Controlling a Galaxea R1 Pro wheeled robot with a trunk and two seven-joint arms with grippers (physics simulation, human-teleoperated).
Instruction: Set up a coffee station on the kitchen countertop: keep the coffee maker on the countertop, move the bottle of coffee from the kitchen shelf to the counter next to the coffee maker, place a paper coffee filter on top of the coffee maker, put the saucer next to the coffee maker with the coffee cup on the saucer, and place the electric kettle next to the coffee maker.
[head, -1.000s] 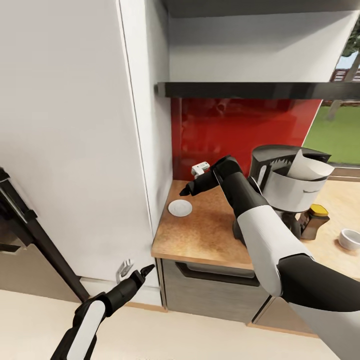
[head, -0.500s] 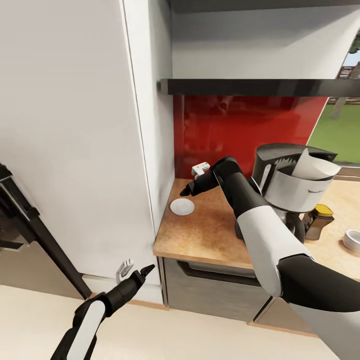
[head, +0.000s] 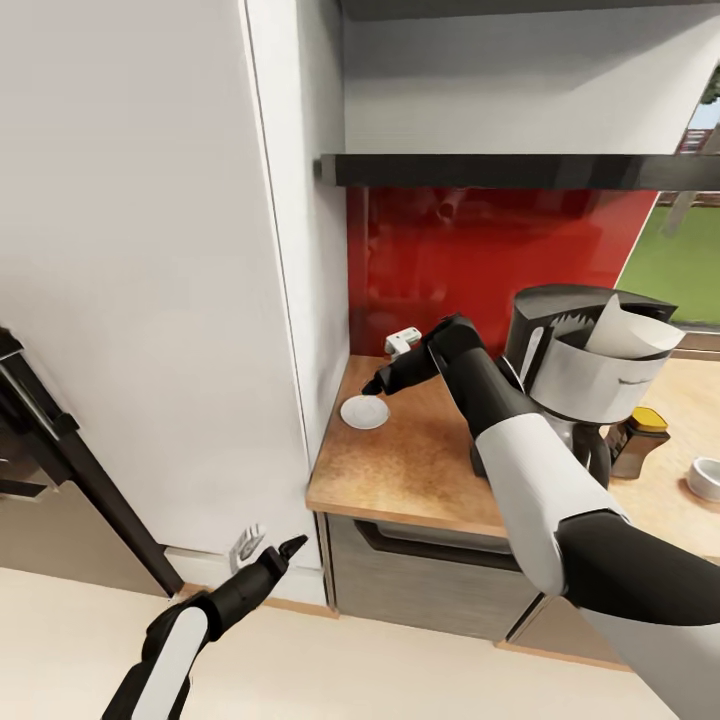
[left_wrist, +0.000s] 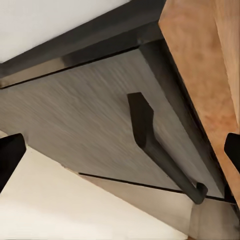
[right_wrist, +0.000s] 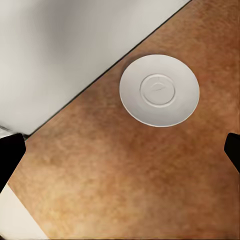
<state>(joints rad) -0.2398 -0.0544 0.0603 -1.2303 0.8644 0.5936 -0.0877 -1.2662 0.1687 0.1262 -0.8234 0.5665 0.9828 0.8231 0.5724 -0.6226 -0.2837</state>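
The white saucer (head: 364, 412) (right_wrist: 159, 90) lies flat on the kitchen countertop (head: 420, 465) in its far left corner. Just above the saucer's near rim hovers my right gripper (head: 373, 384) (right_wrist: 120, 152), open and empty. The black coffee maker (head: 585, 385) stands to the right with the paper coffee filter (head: 625, 335) on top. Beside it is the bottle of coffee (head: 635, 440), and the coffee cup (head: 703, 478) sits at the right edge. My left gripper (head: 290, 548) (left_wrist: 120, 150) hangs open, low by the grey cabinet front. The black kitchen shelf (head: 520, 170) runs above. The electric kettle is out of view.
A tall white cabinet wall (head: 150, 280) bounds the counter on the left, and a red backsplash (head: 480, 260) closes it behind. A grey drawer front with a dark handle (left_wrist: 150, 145) sits under the counter edge. A dark slanted bar (head: 60, 450) stands at the far left.
My right gripper has dropped slightly toward the saucer. The left arm has sunk a little. The camera shifted slightly between the earliest frame and now.
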